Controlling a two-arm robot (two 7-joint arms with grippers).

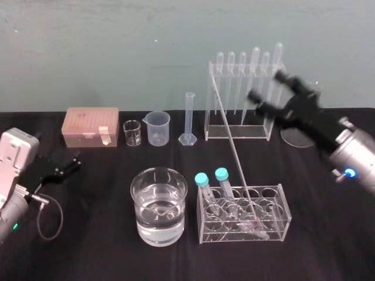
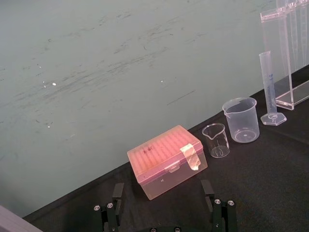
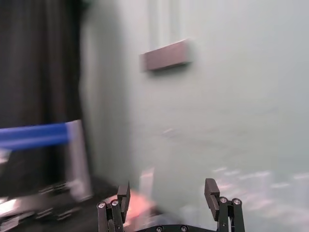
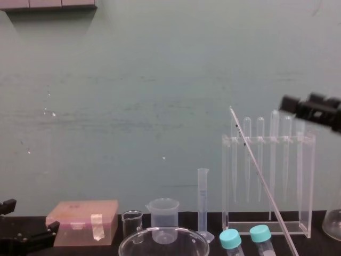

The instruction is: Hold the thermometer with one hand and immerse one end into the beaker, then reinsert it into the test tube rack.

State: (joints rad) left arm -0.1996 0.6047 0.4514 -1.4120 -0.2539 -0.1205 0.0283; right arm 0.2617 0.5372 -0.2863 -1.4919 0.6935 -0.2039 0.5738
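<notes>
Thermometer leans from lower centre to upper centre; right claw, jaws apart, sits upper right, farther than left claw, likewise apart.

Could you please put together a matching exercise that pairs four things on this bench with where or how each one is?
1. thermometer
2. beaker
3. pink box
4. right gripper

A. holds clear liquid
B. raised by the pipette stand, jaws open
C. leaning in the test tube rack
D. beside the tiny glass beaker

Pairs: 1-C, 2-A, 3-D, 4-B
</notes>
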